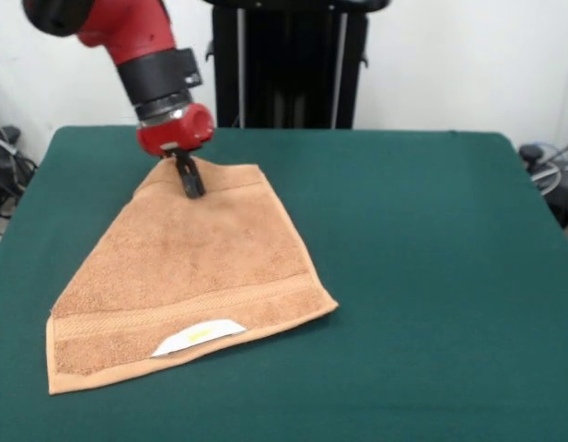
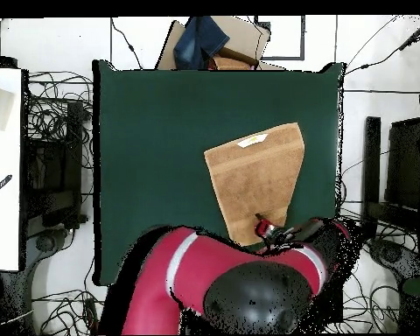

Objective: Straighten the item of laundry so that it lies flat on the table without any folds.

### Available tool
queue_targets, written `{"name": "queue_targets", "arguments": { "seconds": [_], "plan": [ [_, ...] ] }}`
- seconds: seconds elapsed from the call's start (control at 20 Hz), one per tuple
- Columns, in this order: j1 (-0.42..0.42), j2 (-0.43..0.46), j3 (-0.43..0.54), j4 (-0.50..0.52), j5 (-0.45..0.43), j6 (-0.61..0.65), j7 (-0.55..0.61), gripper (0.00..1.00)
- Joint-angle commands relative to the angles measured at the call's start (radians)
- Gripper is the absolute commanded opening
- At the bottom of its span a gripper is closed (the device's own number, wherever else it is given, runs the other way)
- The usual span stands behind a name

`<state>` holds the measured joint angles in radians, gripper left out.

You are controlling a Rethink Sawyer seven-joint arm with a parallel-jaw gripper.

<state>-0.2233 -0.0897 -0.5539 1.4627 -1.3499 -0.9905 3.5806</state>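
One towel (image 1: 187,276) lies on the table (image 1: 422,276), spread out below and in front of the gripper (image 1: 190,181). It is not a clean rectangle: the end under the tool is narrow, while the end far from the tool, with its woven band and white label (image 1: 199,336), is wide. That tapering suggests the corners at the narrow end are drawn or folded inward, so the cloth probably does not yet lie fully flat. The overhead view shows the same shape (image 2: 255,179), with the narrow end beside the arm (image 2: 205,271) and the label end away from it.

The gripper is down at the narrow edge, its dark tips touching or pressed into the cloth just inside the hem. The tips look close together, with no towel between them, so I judge it not clamped on the towel. This placement makes sense: holding that edge would let the arm pull the narrow end outward and open the tucked part. Nothing else rests on the cloth near the tool.
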Motion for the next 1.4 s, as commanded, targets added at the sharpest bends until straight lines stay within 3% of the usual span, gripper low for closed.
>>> {"name": "queue_targets", "arguments": {
  "seconds": [0.05,0.3,0.65,0.85,1.05,1.4],
  "plan": [
    [-0.135,0.040,0.247,-0.107,-0.064,-0.158,0.231,0.00],
    [-0.189,0.055,0.289,-0.177,-0.140,-0.253,0.267,0.00],
    [-0.208,0.066,0.306,-0.187,-0.153,-0.294,0.278,0.00],
    [-0.159,0.102,0.259,-0.226,-0.186,-0.193,0.245,0.00],
    [-0.110,0.149,0.205,-0.246,-0.139,-0.019,0.152,0.00],
    [-0.057,0.183,0.153,-0.217,-0.054,0.169,0.080,0.00]
  ]
}}
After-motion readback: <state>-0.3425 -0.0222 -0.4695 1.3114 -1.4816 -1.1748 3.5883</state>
